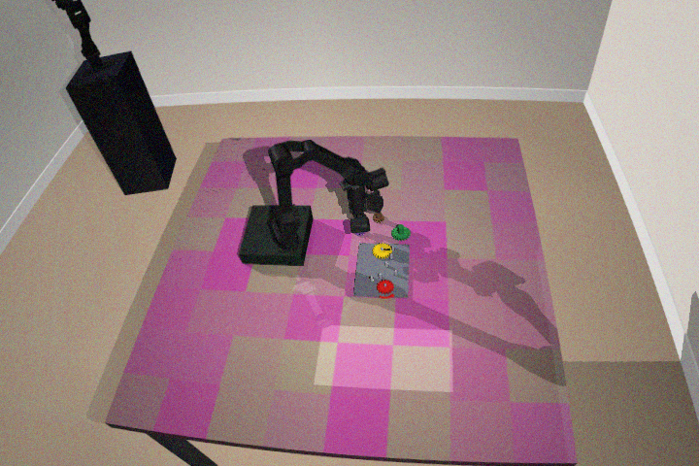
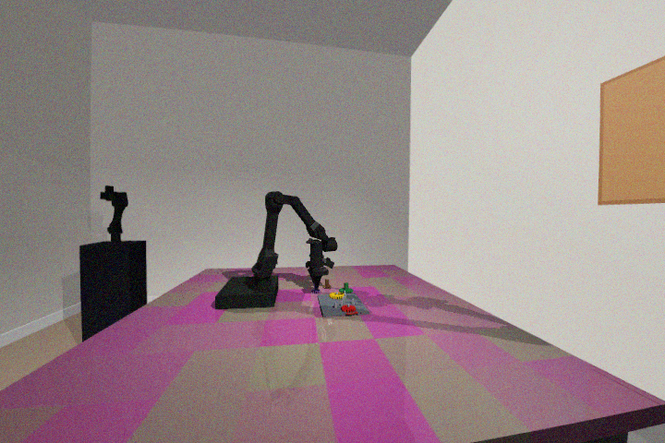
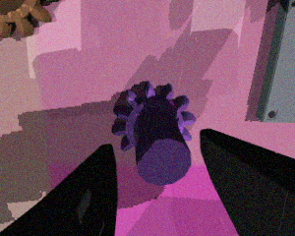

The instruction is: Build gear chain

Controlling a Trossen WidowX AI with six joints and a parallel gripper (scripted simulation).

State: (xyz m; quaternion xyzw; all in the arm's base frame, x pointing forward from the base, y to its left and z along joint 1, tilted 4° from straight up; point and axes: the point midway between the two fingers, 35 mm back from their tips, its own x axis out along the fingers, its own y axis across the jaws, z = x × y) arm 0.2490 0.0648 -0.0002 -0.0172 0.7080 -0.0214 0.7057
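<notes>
My gripper (image 1: 359, 231) (image 2: 316, 290) (image 3: 157, 147) points down at the table, its fingers partly open on either side of the purple gear (image 3: 164, 161). Gaps show between both fingers and the gear's round handle. The gear stands upright on the table; the top view mostly hides it. A green gear (image 1: 400, 233) (image 2: 345, 288) and a brown gear (image 1: 378, 217) (image 2: 327, 283) (image 3: 23, 24) also stand on the table. The grey board (image 1: 363, 264) (image 3: 291, 74) holds the yellow gear (image 1: 381, 250) (image 2: 336, 295), the red gear (image 1: 384, 288) (image 2: 348, 309) and several bare pegs between them.
The arm's dark base block (image 1: 251, 236) (image 2: 244, 298) stands left of the board. The brown gear is close to the gripper, and the green gear is just behind the board. A black pedestal (image 1: 116, 126) (image 2: 111, 287) with another arm stands off the table at the left.
</notes>
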